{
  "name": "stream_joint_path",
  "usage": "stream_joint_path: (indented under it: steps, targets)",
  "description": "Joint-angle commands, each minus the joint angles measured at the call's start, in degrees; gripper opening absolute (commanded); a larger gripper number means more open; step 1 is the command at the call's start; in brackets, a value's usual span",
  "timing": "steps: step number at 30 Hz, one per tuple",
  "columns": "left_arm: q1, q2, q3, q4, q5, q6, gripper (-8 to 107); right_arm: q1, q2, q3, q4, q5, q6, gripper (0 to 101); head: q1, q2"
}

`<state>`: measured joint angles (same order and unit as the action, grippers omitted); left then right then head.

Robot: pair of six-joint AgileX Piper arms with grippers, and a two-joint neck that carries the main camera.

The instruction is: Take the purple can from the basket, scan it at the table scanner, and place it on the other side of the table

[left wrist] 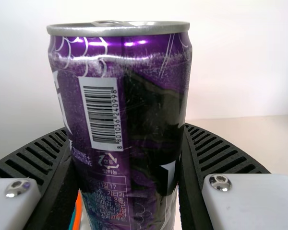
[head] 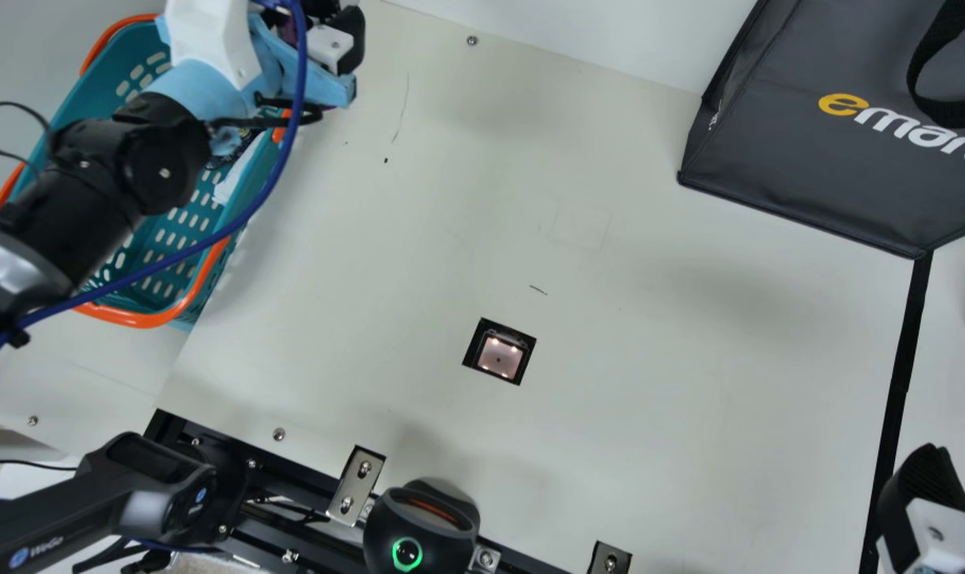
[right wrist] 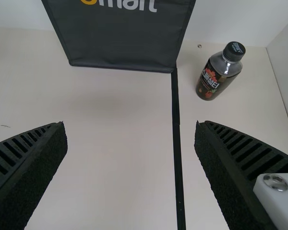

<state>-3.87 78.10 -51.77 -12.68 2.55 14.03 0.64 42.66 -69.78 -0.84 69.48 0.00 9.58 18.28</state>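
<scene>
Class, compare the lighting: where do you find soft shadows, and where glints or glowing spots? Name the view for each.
Main view: blurry-edged, faint shadows on the cream table, small glowing spots in the table scanner; left wrist view: white glints near the purple can's rim; right wrist view: a faint shadow before the black bag.

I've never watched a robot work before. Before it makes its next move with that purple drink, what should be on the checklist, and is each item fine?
1. Purple can held by the left hand, a finger against each side: ok.
2. Barcode uncovered by the fingers: ok, it shows in full between them.
3. Underside of the can free of the basket and its contents: cannot tell.
4. Table scanner lit: ok, small lights glow in its window.
5. Can over the scanner: not ok, the left hand is up by the basket.
6. Right hand holding nothing: ok, its fingers are apart.
</scene>
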Motion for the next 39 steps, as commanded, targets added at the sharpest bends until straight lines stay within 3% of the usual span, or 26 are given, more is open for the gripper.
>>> stream_joint_path:
  steps: [1, 7, 13, 24, 32, 39]
  targets:
    - [-0.5, 1.4, 0.5, 1.5, -2.8, -1.0, -8, 0.0, 0.0, 0.0, 0.0, 0.0, 0.0, 95, -1.7, 0.1]
    - [-2.2, 5.9, 2.0, 2.2, -8.4, -2.2, -8, 0.0, 0.0, 0.0, 0.0, 0.0, 0.0, 95, -1.7, 0.1]
    - [-4.7, 11.0, 2.0, -1.9, -13.7, 0.2, -8, 0.0, 0.0, 0.0, 0.0, 0.0, 0.0, 95, -1.7, 0.1]
    - [-9.6, 21.5, -4.5, -8.2, -19.2, 4.3, -8, 0.0, 0.0, 0.0, 0.0, 0.0, 0.0, 95, -1.7, 0.1]
    - [-10.3, 27.4, -8.9, -4.3, -20.6, 2.0, -8, 0.0, 0.0, 0.0, 0.0, 0.0, 0.0, 95, -1.7, 0.1]
    - [-11.1, 29.2, -5.9, 3.6, -26.1, -5.4, -8, 0.0, 0.0, 0.0, 0.0, 0.0, 0.0, 95, -1.7, 0.1]
